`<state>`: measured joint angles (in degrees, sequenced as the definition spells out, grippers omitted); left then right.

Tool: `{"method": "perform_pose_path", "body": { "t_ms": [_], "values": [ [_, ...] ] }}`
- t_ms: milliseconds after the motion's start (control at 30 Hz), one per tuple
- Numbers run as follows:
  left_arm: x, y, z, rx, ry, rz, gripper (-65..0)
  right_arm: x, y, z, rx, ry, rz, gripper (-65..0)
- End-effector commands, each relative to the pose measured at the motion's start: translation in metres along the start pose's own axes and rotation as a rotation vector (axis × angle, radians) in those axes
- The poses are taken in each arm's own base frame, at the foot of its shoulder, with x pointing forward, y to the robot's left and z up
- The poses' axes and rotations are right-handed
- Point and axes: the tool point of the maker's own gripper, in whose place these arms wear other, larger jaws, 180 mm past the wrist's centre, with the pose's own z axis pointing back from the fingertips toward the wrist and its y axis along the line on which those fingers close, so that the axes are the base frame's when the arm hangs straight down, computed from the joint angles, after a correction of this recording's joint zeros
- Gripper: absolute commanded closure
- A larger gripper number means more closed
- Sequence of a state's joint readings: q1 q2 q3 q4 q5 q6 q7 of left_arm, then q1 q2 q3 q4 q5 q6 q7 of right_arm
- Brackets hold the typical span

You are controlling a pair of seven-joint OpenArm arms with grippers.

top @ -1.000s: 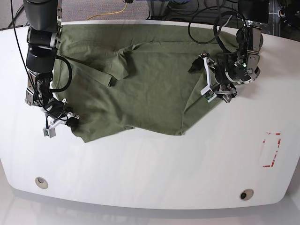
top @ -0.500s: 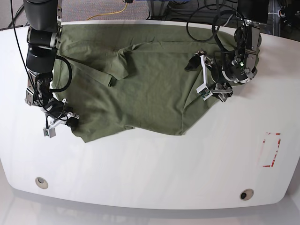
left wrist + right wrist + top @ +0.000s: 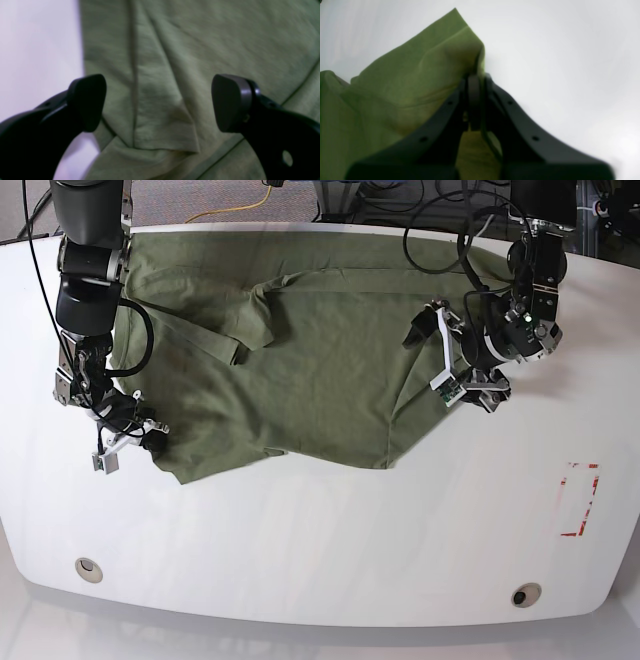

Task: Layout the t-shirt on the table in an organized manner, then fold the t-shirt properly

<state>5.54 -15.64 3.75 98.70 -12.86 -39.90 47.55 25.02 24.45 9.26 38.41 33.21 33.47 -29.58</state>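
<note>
Glossy and white, the large curved-edged table (image 3: 330, 530) filled the base view, with dark floor and cables beyond its far edge. Spread over the far half of that table lay the plain olive-green short-sleeved cotton t-shirt (image 3: 300, 370), wrinkled, one sleeve folded inward over the body and its near hem running unevenly toward the table's middle. Two round grommet holes, one (image 3: 88, 568) near the table's near edge on the view's left and the other (image 3: 525, 594) near that edge on the view's right, sat well apart from the t-shirt, as did the red dashed rectangle mark (image 3: 579, 500) toward the table's right side. The right gripper (image 3: 128, 442) rested at the t-shirt's near corner on the view's left, just beside bare tabletop; in its wrist view the black fingers (image 3: 473, 100) were pressed together on a raised peak of green cloth, pinching the t-shirt's edge. The left gripper (image 3: 425, 355) hung above the t-shirt's side on the view's right, its fingers (image 3: 231, 102) spread wide with nothing between them, a folded sleeve hem and a seam of the cloth lying below the gap and the white table showing past the fabric's edge.
</note>
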Motion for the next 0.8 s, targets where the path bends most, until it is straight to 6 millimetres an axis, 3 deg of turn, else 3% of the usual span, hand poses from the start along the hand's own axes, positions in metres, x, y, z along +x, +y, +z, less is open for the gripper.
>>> {"method": "perform_pose_path", "body": {
  "t_ms": [0,467,767],
  "values": [
    [0.011,0.002,0.003,0.004,-0.038,-0.011,-65.0,0.023,0.002,0.003,0.007,-0.050,0.018,-0.6],
    [0.008,0.001,0.002,-0.002,-0.030,-0.009,-65.0,0.022,0.005,0.001,0.013,-0.049,0.016,-0.6],
    [-0.008,-0.010,-0.009,-0.044,0.028,0.008,-65.0,0.022,0.005,0.001,0.013,-0.049,0.016,-0.6]
  ]
}}
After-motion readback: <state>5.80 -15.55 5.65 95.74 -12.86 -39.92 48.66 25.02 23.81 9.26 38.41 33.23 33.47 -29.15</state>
